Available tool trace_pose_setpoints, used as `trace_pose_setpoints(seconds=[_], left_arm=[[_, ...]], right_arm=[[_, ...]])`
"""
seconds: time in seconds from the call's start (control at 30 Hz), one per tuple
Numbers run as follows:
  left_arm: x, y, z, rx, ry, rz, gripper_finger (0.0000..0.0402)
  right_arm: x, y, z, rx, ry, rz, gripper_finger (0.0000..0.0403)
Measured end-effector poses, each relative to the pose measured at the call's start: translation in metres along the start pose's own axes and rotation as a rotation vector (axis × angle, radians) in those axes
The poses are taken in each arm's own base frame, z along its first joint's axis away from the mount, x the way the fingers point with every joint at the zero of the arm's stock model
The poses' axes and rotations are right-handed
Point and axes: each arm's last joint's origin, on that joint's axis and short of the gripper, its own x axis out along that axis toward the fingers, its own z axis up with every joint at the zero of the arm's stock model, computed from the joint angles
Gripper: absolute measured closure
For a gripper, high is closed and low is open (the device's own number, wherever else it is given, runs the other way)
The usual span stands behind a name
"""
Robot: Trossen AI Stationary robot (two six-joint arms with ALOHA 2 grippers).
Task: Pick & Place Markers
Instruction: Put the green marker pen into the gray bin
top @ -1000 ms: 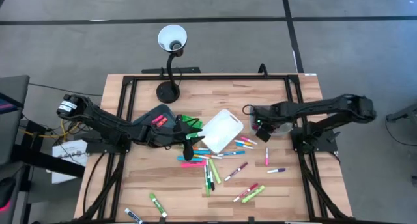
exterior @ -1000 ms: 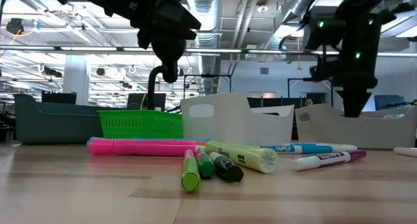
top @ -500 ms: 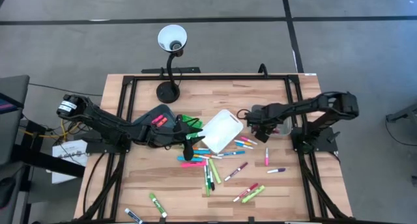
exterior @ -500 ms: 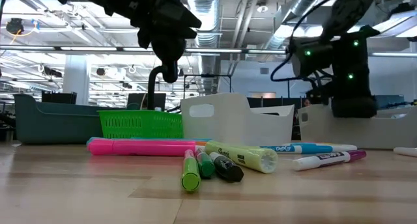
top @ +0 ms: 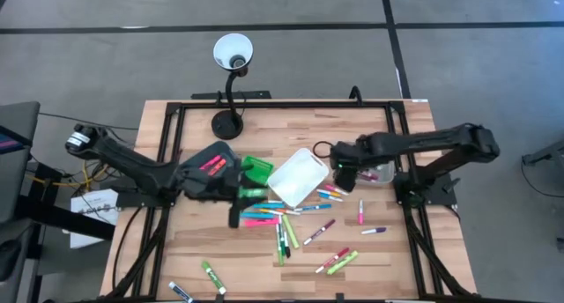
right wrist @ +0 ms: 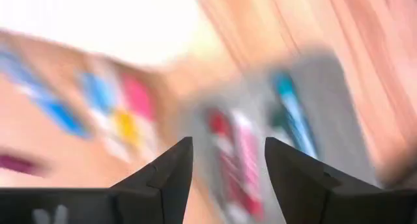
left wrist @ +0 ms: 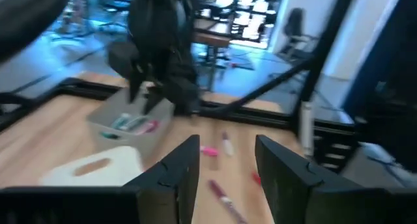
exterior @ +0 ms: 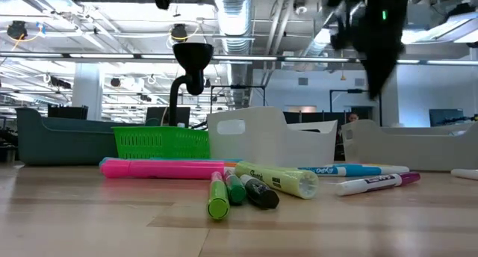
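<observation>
Several markers (top: pixel 284 222) in pink, green, blue and purple lie scattered on the wooden table; in the low view they lie flat near the front (exterior: pixel 246 184). More markers (right wrist: pixel 238 159) lie inside a clear bin (top: pixel 379 173). My right gripper (top: pixel 345 180) hangs open above that bin's left side, pointing steeply down, with nothing between its fingers (right wrist: pixel 166 168). My left gripper (top: pixel 248 195) is open and nearly level, raised over the table just near of the green bin (top: pixel 257 168), and also holds nothing (left wrist: pixel 225 146).
A white bin (top: pixel 298 176) sits slanted at the table's middle. A dark bin (top: pixel 214 158) with pink markers stands left of the green one. A desk lamp (top: pixel 231 74) stands at the far edge. A black frame (top: pixel 282 104) rims the table.
My right gripper has risen out of the clear bin and shifted toward the table's left. My left gripper has lifted up, mostly leaving the low view, and drawn back toward the left and near edge, uncovering the green bin.
</observation>
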Motion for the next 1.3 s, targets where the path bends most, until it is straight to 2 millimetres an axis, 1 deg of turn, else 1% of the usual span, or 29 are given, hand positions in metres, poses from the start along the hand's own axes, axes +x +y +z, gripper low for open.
trace_pose_setpoints(seconds=[0.1, 0.17, 0.27, 0.33, 0.4, 0.5, 0.53, 0.63, 0.7, 0.8, 0.9, 1.03, 1.2, 1.3], left_arm=[[-0.006, -0.020, -0.005, 0.009, 0.012, -0.067, 0.0257], [-0.007, -0.030, -0.010, 0.022, 0.026, -0.055, 0.0257], [-0.003, -0.042, -0.010, 0.039, 0.043, -0.031, 0.0257], [0.004, -0.048, -0.011, 0.067, 0.088, -0.030, 0.0257], [0.013, -0.053, -0.016, 0.104, 0.163, -0.028, 0.0257], [0.023, -0.059, -0.021, 0.104, 0.321, -0.076, 0.0257], [0.025, -0.062, -0.023, 0.089, 0.381, -0.108, 0.0257], [0.022, -0.068, -0.038, 0.061, 0.574, -0.242, 0.0257], [0.015, -0.073, -0.046, 0.052, 0.672, -0.300, 0.0257], [0.005, -0.083, -0.056, 0.011, 0.764, -0.293, 0.0257], [-0.003, -0.094, -0.070, -0.039, 0.860, -0.260, 0.0257], [-0.010, -0.112, -0.096, -0.106, 1.014, -0.259, 0.0257], [-0.018, -0.129, -0.132, -0.091, 1.207, -0.317, 0.0257], [-0.019, -0.133, -0.145, -0.063, 1.253, -0.313, 0.0257]], right_arm=[[-0.021, 0.021, 0.004, -0.073, -0.264, 0.153, 0.0223], [-0.032, 0.036, 0.005, -0.137, -0.423, 0.241, 0.0226], [-0.045, 0.060, 0.009, -0.233, -0.668, 0.344, 0.0229], [-0.049, 0.076, 0.011, -0.305, -0.820, 0.397, 0.0230], [-0.048, 0.092, 0.013, -0.390, -0.925, 0.411, 0.0230], [-0.044, 0.112, 0.018, -0.499, -1.028, 0.399, 0.0229], [-0.041, 0.117, 0.020, -0.513, -1.049, 0.397, 0.0230], [-0.030, 0.125, 0.021, -0.572, -1.029, 0.368, 0.0231], [-0.024, 0.126, 0.024, -0.615, -1.018, 0.333, 0.0230], [-0.024, 0.124, 0.030, -0.615, -1.025, 0.313, 0.0228], [-0.021, 0.119, 0.034, -0.606, -1.010, 0.295, 0.0225], [-0.017, 0.113, 0.037, -0.600, -0.983, 0.274, 0.0227], [-0.012, 0.107, 0.039, -0.578, -0.934, 0.264, 0.0231], [-0.011, 0.105, 0.041, -0.558, -0.933, 0.265, 0.0232]])
